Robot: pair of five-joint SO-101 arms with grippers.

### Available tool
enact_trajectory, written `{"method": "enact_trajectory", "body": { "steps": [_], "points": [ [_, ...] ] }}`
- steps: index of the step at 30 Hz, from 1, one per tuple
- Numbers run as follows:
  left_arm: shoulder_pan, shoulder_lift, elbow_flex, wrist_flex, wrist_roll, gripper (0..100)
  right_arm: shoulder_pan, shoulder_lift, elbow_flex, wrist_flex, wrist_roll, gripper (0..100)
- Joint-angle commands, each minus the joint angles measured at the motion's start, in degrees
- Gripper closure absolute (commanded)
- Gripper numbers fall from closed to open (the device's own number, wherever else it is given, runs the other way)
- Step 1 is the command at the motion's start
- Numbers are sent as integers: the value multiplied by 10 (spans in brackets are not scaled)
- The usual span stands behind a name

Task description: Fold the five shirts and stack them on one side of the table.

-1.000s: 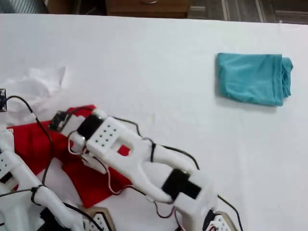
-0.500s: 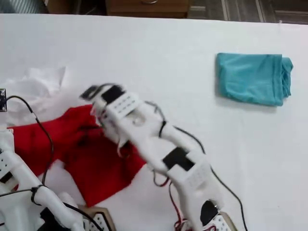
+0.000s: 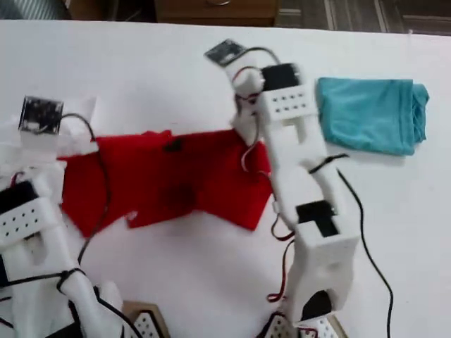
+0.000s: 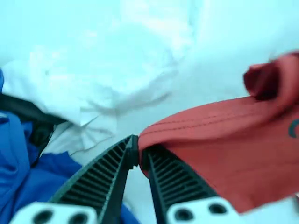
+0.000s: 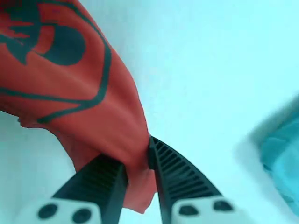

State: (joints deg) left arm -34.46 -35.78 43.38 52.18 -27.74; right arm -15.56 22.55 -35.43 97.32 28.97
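Red shirt (image 3: pixel 169 176): hung bunched and folded over across the left and middle of the high view, stretched between the two arms; a dark print showed on the cloth
Left hand (image 4: pixel 138 156): was clamped on the red shirt, with the stitched hem pinched between the tips of its ribbed fingers (image 4: pixel 105 175); it held the shirt's end toward the left edge of the high view
Right hand (image 5: pixel 138 158): was clamped on the red shirt too, a bunched fold of cloth hanging between its fingers; it held the shirt's other end, near the upper middle of the high view
Teal shirt (image 3: pixel 370 116): sat folded into a neat rectangle at the upper right of the high view, just beside the right arm and apart from the red shirt
White shirt (image 3: pixel 74 113): lay crumpled at the left of the high view, just behind the red shirt's left end, partly hidden by the left arm
Blue cloth (image 4: pixel 18 172): lay bunched beside the white shirt, close to the left hand
Table (image 3: pixel 176 70): was white, carrying all the shirts
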Motion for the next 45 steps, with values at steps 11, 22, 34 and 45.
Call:
{"method": "enact_trajectory", "body": {
  "steps": [11, 22, 34, 45],
  "points": [
    [167, -11, -47, 33, 94, 974, 74, -36, -64, -73, 59, 977],
    [113, -11, 129, -294, 94, 931, 71, 90, -124, -134, -40, 817],
    [94, -12, 29, -179, 93, 852, 74, 79, -259, 5, -75, 769],
    [228, -11, -8, 96, -65, 854, 88, 40, -263, 36, -75, 769]
  ]
}}
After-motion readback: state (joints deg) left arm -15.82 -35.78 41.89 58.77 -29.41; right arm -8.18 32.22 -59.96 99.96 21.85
